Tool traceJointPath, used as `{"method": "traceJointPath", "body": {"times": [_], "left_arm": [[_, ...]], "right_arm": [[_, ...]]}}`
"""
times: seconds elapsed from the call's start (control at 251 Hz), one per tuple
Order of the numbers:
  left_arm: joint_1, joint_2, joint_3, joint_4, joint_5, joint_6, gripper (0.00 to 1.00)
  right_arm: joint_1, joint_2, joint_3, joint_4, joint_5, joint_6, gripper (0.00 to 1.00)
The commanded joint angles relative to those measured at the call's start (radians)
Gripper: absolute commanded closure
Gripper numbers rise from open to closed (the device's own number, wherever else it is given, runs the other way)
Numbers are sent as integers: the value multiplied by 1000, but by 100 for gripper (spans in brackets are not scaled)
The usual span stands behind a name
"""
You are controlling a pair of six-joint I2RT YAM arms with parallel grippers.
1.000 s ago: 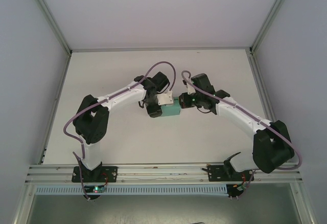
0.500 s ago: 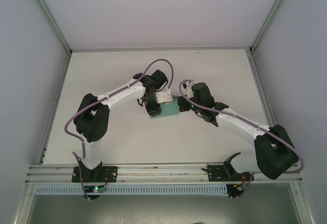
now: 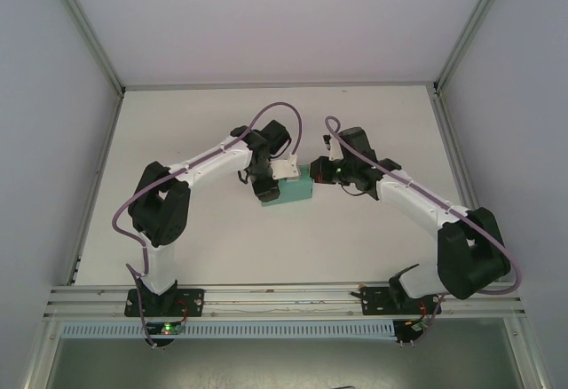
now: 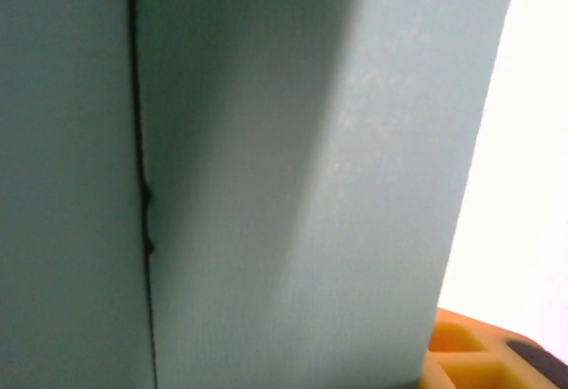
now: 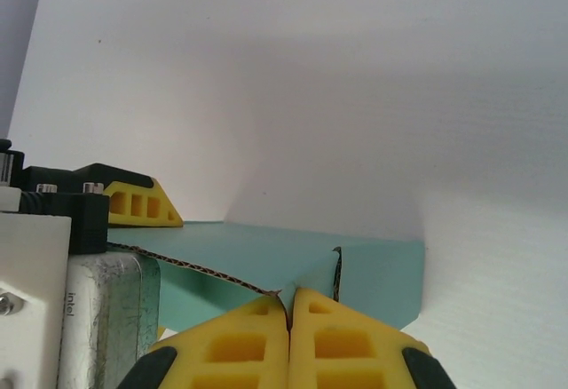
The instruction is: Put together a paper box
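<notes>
The paper box [image 3: 299, 193] is a small teal card box at the middle of the table. My left gripper [image 3: 269, 190] is part open across its left end. In the left wrist view the teal wall [image 4: 293, 185] with a dark seam lies right against the camera, and one yellow fingertip [image 4: 461, 353] shows at its lower right edge. My right gripper [image 3: 318, 174] is shut, and its joined tips [image 5: 288, 305] press on the box's near corner [image 5: 266, 251], beside a raw corrugated flap edge. A yellow finger [image 5: 138, 204] of the left gripper rests at the box's far edge.
The white table [image 3: 204, 123] is ringed by a metal frame [image 3: 266, 298] with grey walls on both sides. Both arms arch in from the near edge and meet at the box. The left wrist's camera housing [image 5: 98, 318] stands close to my right fingers.
The right arm dipped its elbow and wrist, then came back up to the box's right end. The left gripper and the box hardly moved.
</notes>
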Motion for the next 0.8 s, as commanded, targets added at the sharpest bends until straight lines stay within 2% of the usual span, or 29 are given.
{"method": "traceJointPath", "body": {"times": [0.0, 0.06, 0.12, 0.415, 0.563, 0.682, 0.794], "left_arm": [[-6, 35, -13, 24, 62, 22, 54], [-5, 31, -17, 25, 68, 25, 54], [-5, 27, -20, 26, 68, 32, 54], [-5, 28, -13, 22, 66, 33, 53], [-4, 30, -13, 25, 63, 35, 53], [-5, 32, -15, 31, 65, 34, 51], [-5, 41, -4, 25, 61, 28, 50]], "right_arm": [[4, 15, 63, -64, -154, -11, 100], [1, 17, 80, -91, -126, -37, 100], [-14, 23, 82, -89, -156, -26, 100], [-37, 67, 130, -101, -241, 145, 100], [-34, 49, 103, -167, -149, -29, 100], [-11, 25, -4, -126, -82, -195, 100], [4, 21, -93, -72, -37, -264, 100]]}}
